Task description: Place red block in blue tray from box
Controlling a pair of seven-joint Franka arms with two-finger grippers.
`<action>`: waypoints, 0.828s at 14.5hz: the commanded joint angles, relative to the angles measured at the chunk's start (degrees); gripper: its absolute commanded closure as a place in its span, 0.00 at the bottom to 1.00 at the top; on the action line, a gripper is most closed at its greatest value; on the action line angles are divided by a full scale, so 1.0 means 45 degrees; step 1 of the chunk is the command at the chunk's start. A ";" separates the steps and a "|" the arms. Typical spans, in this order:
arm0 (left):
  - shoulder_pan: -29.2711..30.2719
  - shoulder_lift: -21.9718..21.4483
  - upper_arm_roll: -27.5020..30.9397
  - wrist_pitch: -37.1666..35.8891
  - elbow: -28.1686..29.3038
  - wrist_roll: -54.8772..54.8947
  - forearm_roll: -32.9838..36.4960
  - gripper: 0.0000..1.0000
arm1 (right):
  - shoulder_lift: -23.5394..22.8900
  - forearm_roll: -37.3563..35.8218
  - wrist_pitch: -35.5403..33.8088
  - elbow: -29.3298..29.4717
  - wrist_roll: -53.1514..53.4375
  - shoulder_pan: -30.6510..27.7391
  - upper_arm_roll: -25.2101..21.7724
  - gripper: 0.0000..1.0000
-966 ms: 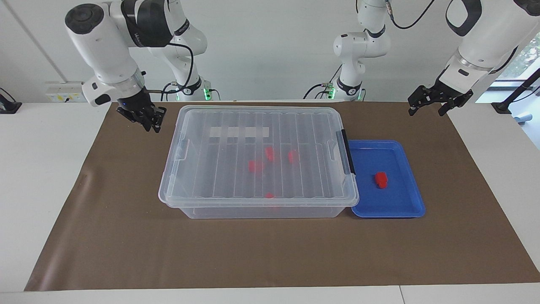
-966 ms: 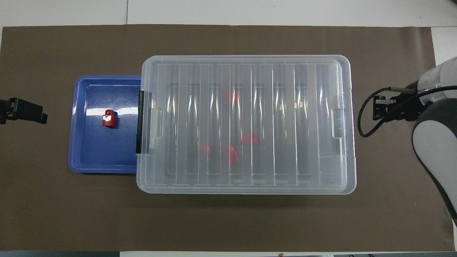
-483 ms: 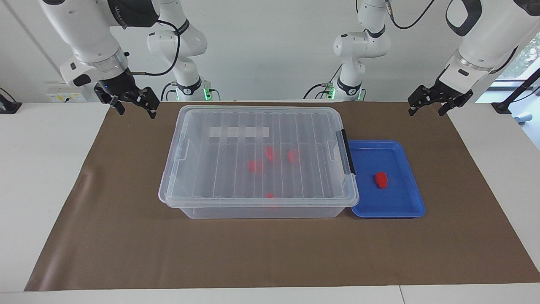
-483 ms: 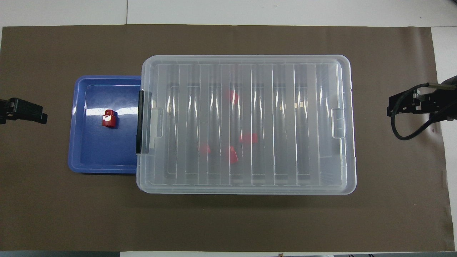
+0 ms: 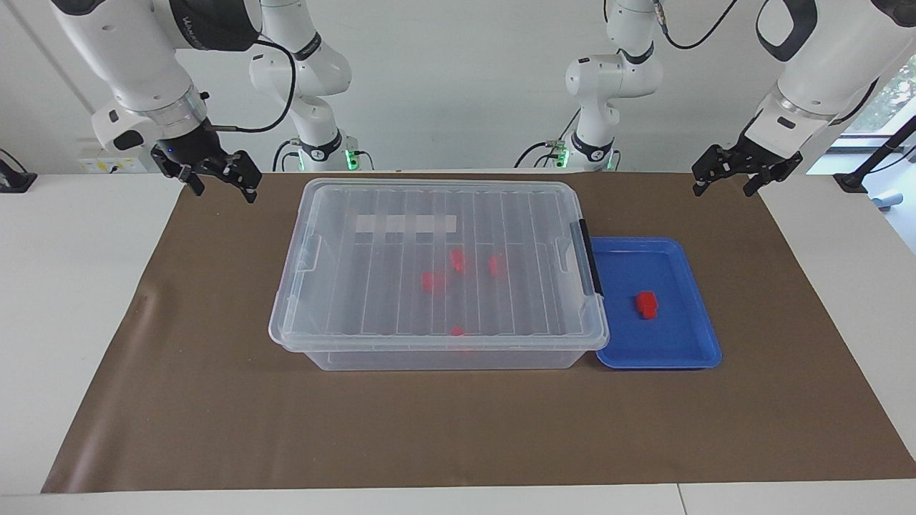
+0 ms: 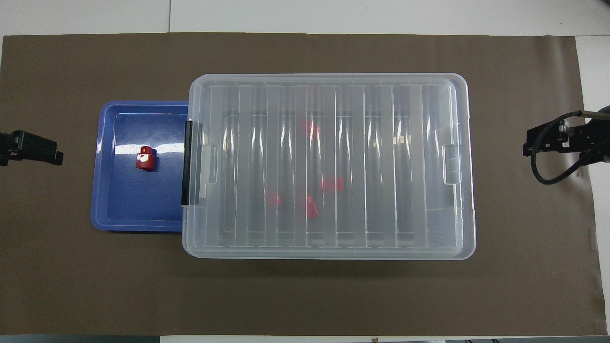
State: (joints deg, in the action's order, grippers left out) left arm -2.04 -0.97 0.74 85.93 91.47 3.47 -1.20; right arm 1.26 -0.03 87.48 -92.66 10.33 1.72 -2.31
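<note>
Your red block (image 5: 647, 305) sat in the shallow glossy blue tray (image 5: 680, 357), ribbed clear lid was on the box (image 5: 436, 336), left gripper (image 5: 724, 184) and right gripper (image 5: 221, 187) hung spread wide, holding nothing.

Red block (image 6: 145, 159) in blue tray (image 6: 138, 209)

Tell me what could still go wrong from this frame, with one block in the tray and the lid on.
1. The box overlaps the blue tray at its rim, so lifting the lid could nudge the tray and shift the red block lying in it.
2. Four more blocks sit under the closed lid; a further pick would fail unless it comes off.
3. The right gripper and left gripper hang open over the mat's edges, holding nothing.
</note>
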 commanded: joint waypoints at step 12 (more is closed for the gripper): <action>-0.0016 -0.0292 0.0050 0.1296 0.0435 0.0030 0.0168 0.00 | 0.0463 0.0006 0.0072 -0.0268 -0.0323 -0.0205 0.0220 0.00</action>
